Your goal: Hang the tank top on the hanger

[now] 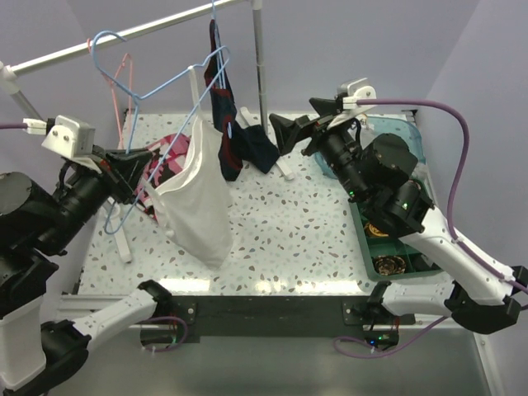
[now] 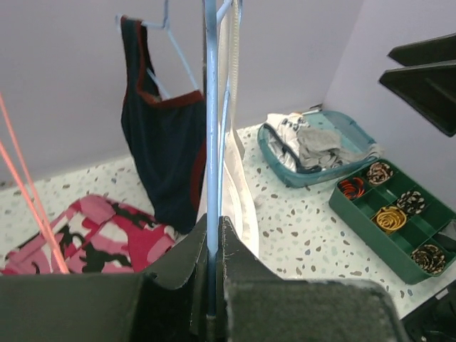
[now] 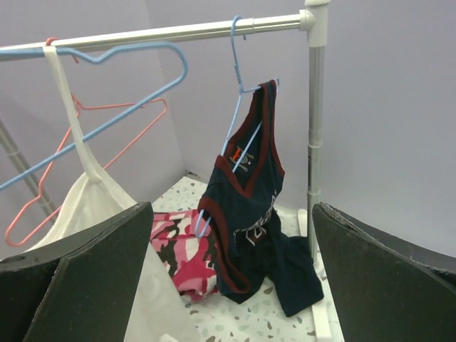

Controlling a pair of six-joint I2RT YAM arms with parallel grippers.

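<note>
The left claw (image 2: 212, 242) is pinched tight on the thin light-blue wire clothes hanger (image 2: 210, 142), gripping one of its straight wires so the triangle stands up with its hook by the metal rail (image 3: 178, 30). The small white sleeveless tank top of thin, limp cloth (image 1: 198, 198) hangs off that hanger above the speckled table (image 1: 280, 231); one narrow strap runs up over the hanger's upper wire; whether the second strap is on, I cannot tell from here.

The right claw (image 3: 231, 214) is spread wide with nothing in it, raised off the table and facing left. From that open claw the top lies to its left, its long axis dropping nearly straight down from strap to hem. The cloth sits between the two claws, just beside the left one, which is busy with the hanger; so I'd judge the left arm the one to hang it on the rail, let go and then draw the loose shoulder over the hanger's other end. The dark navy red-trimmed garment (image 3: 246, 178) on its own blue hanger hangs close behind and could get snagged.
</note>
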